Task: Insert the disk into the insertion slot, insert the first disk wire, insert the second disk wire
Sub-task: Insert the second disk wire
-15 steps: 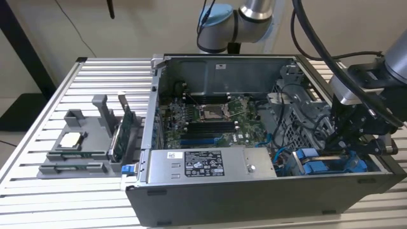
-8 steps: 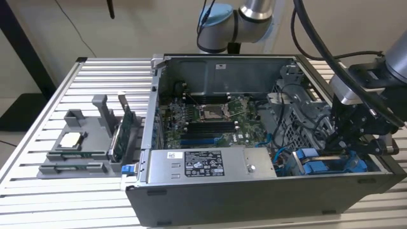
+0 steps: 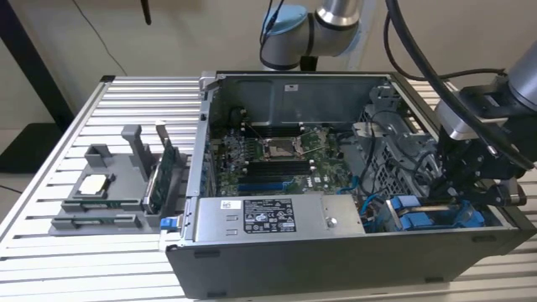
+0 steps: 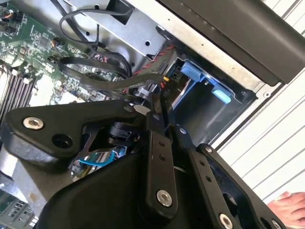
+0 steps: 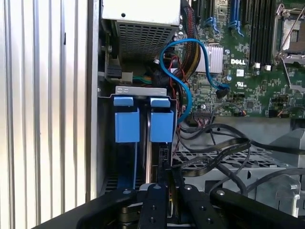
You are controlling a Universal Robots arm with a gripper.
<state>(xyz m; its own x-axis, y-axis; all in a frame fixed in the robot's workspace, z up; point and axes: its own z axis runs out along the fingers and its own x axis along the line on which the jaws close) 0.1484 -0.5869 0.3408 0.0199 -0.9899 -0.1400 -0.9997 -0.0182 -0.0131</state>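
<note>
Reaching down into the insertion slot [image 3: 436, 217], with gripper [image 5: 164, 179] fingers pressed together on a dark cable end beside the blue-framed disk [image 5: 161, 125] sitting in the bay.

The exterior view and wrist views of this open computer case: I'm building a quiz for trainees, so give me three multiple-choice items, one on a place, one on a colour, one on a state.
1. In the exterior view, where is the tool?
A. Over the grey tray outside the case
B. Down in the case's corner at the exterior view's right, by the blue drive fittings
C. Above the processor socket

2. What colour is the looping cable near the two drive tabs in the first wrist view?
A. Blue
B. Yellow
C. White

3. What state is the computer case in?
A. Shut with its side panel on
C. Standing upright
B. Lying open, motherboard exposed

Answers: 1 B, the arm reaches down at the blue fittings there. 2 A, the cable is plainly blue. 3 B, the green board is visible from above.
</note>
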